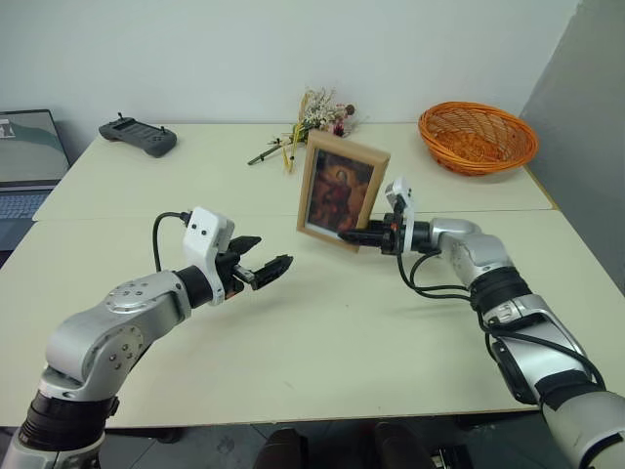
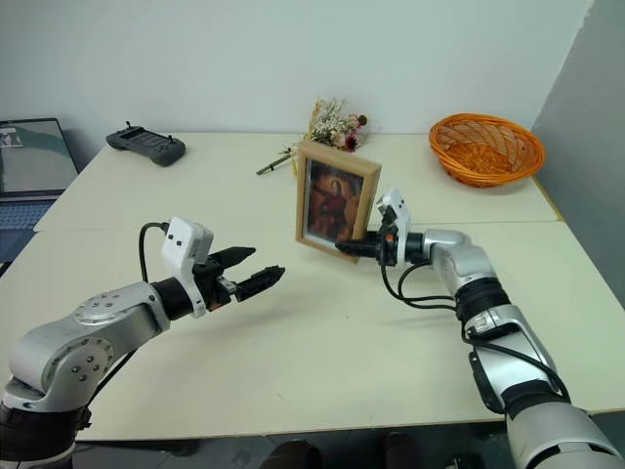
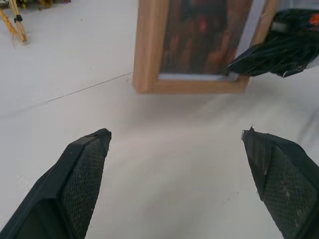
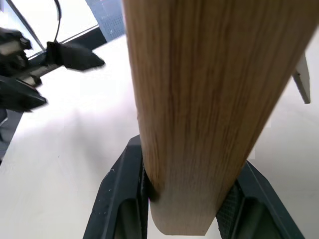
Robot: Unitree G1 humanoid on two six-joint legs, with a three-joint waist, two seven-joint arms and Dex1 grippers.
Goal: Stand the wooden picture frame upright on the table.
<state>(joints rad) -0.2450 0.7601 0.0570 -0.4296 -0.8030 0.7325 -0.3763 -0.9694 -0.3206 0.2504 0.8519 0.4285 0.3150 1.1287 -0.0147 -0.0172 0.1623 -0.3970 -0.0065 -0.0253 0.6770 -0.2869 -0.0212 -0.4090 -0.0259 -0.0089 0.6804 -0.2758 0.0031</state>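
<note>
Frame (image 1: 342, 191) is held slightly tilted above the middle of the table (image 1: 322, 332), picture facing near. Right gripper (image 1: 354, 236) is clamped on its lower right edge. Left gripper (image 1: 266, 264), fingers apart and holding nothing, hovers near-left of the frame.

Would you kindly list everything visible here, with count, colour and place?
wooden picture frame: one, light wood with reddish picture, held slightly tilted above table centre
table: one, pale cream, under everything
basket: one, orange, far right
dried flowers: one bunch, pale and pink, behind the frame
controller: one, dark grey, far left
laptop: one, open, left edge
left gripper: one, black, open, apart from the frame
right gripper: one, black, clamped on the frame's lower right edge
</note>
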